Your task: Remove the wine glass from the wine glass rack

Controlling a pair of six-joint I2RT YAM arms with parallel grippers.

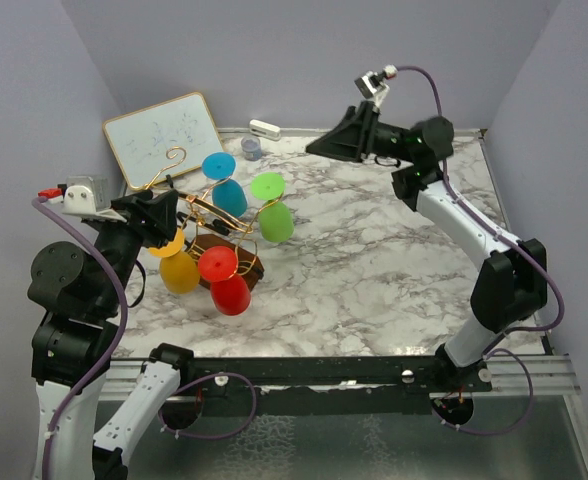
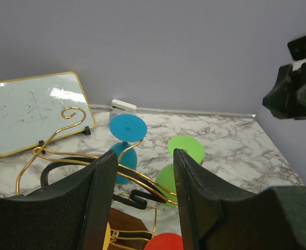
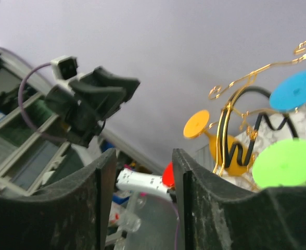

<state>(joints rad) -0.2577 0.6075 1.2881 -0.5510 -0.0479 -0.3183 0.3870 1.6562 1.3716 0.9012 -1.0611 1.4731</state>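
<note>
Wine glass [image 1: 181, 272], orange, near-left on wine glass rack [image 1: 248, 266]: likely light, stiff plastic; pinch at stem. Found left gripper [image 2: 144, 156], right gripper [image 3: 142, 156] agape, empty.

Colourful wine glasses [image 1: 230, 291] on gold rack [image 1: 247, 263]

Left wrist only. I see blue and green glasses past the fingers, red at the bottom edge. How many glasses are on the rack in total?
Observer: Four. The top view adds a yellow glass hanging on the near-left side of the rack.
Operator: Right gripper holding anything?
Observer: No. The right wrist view shows the right gripper with its fingers apart and nothing between them.
Operator: Any clutter I'm missing?
Observer: A small grey-blue round object sits just right of the whiteboard, behind the rack.
</note>
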